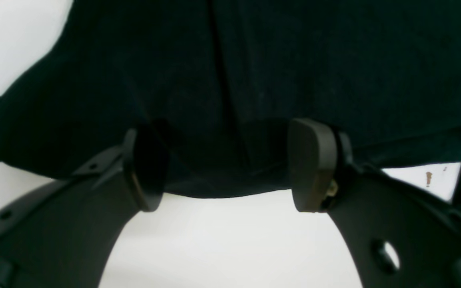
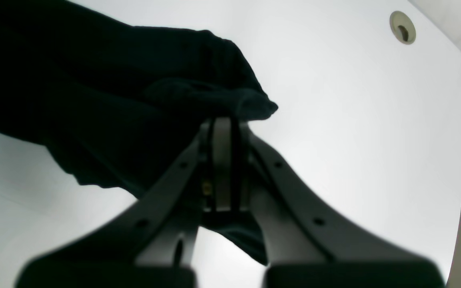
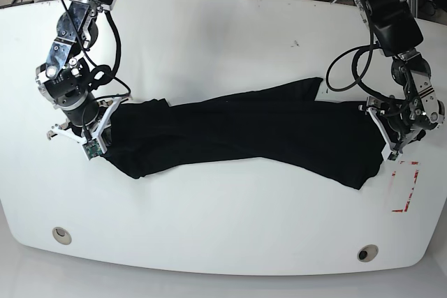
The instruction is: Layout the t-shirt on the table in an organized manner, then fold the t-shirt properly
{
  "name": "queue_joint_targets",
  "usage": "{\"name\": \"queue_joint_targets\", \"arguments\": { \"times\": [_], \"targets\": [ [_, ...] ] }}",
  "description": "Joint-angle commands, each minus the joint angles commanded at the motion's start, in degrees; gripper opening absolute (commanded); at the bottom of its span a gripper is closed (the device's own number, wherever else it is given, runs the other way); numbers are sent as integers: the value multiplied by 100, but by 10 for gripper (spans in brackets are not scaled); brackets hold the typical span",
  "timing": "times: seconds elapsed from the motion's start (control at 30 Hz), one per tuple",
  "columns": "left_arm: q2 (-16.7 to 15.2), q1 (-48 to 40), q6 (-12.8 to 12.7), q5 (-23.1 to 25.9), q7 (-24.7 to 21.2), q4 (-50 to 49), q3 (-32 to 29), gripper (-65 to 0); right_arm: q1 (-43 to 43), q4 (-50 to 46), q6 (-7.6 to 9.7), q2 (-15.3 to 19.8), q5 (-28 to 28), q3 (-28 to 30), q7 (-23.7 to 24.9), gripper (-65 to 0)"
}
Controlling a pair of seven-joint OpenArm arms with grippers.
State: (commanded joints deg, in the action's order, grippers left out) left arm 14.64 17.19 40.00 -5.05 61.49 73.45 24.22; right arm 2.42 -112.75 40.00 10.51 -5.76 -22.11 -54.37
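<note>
1. Currently the t-shirt (image 3: 244, 134) lies stretched as a long, rumpled band across the middle of the base view, spanning the desk (image 3: 223, 33) from centre left to centre right. It is not yet flat: folds run along its length and the lower edge sags toward lower right.
2. Right end effector (image 2: 224, 120), at centre left of the base view: pads pressed together, a bunched corner of black fabric pinched between them. The wrist view shows cloth draped over and behind the closed tips.
3. Left end effector (image 1: 230, 164), at centre right of the base view: pads well apart, the shirt's hem lying between and just beyond them. No grip on the cloth; whether the pads touch the fabric I cannot tell.
4. Red dashed mark (image 3: 404, 188) sits just below and beside the shirt's end at lower right of the base view; a grey grommet (image 2: 402, 27) shows at upper right of the right wrist view.
5. Judged risks:
   - With only one end held, any pull from the closed side would drag the whole shirt leftward instead of tensioning it.
   - Left pads closing on several layers at once would lock the wrinkles in.
   - The pinched corner is thin and bunched; it may slip out under tension.
</note>
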Motion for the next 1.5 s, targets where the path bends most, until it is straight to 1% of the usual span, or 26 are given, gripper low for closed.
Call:
{"name": "queue_joint_targets", "arguments": {
  "times": [0.13, 0.3, 0.43, 0.6, 0.8, 1.07, 1.13, 1.3, 1.37, 1.5],
  "targets": [
    [0, 9, 0, -53, 114, -9, 0, -217, 0, 0, 0, 0, 0, 0, 0, -648],
    [0, 0, 0, -686, 273, 0, -26, -217, 0, 0, 0, 0, -18, 0, 0, -648],
    [0, 9, 0, -967, 422, 0, -44, -217, 0, 0, 0, 0, -26, 0, 0, -648],
    [0, 9, 0, -1125, 440, 9, -290, -217, 0, 0, 0, 0, -35, 0, 0, -648],
    [0, 9, 0, -1407, 440, 9, -352, -218, 0, 0, 0, 0, -18, 0, 0, -648],
    [0, 18, 0, -1459, 440, -9, -360, -219, 0, 0, 0, 0, -18, 0, 0, -648],
    [-9, 18, 0, -1459, 440, 0, -360, -240, 0, 0, 0, 0, -18, 0, 0, -648],
    [-9, 26, 0, -1459, 422, -18, -360, -324, 0, 0, 0, 0, -18, 0, 0, -648],
    [-9, 26, 0, -1459, 413, -26, -360, -342, 0, 0, 0, 0, -18, 0, 0, -648],
    [-9, 26, 0, -1451, 404, -35, -360, -346, 0, 0, 0, 0, -26, 0, 0, -648]
  ]
}}
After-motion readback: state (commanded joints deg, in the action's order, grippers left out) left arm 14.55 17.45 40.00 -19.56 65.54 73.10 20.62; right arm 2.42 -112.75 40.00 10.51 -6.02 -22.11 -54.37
